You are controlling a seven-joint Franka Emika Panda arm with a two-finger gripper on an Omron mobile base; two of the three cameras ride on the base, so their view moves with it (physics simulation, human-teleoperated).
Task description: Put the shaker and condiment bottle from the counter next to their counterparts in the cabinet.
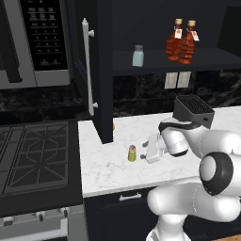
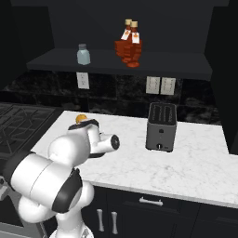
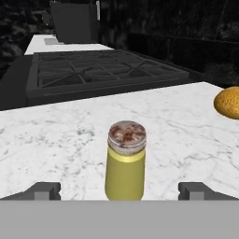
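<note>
The small yellow-olive shaker (image 3: 125, 161) with its grey cap stands upright on the white marble counter (image 3: 56, 135). My gripper (image 3: 121, 190) is open and level with it, one fingertip on each side and both well clear of it. From the left base view the shaker (image 1: 132, 153) stands just left of my gripper (image 1: 143, 150). On the cabinet shelf (image 1: 160, 66), two alike red-orange condiment bottles (image 1: 175, 43) (image 1: 188, 45) stand side by side. The pale blue-grey shaker (image 1: 138, 56) is to their left. They are also in the right base view: bottles (image 2: 129, 45), pale shaker (image 2: 83, 54).
The open black cabinet door (image 1: 101, 70) with its bar handle (image 1: 87, 66) hangs over the counter's left end. A stovetop (image 1: 35, 155) lies to the left, under the microwave (image 1: 37, 42). A toaster (image 2: 161, 126) stands at the right. An orange round item (image 3: 228, 101) lies near the wall.
</note>
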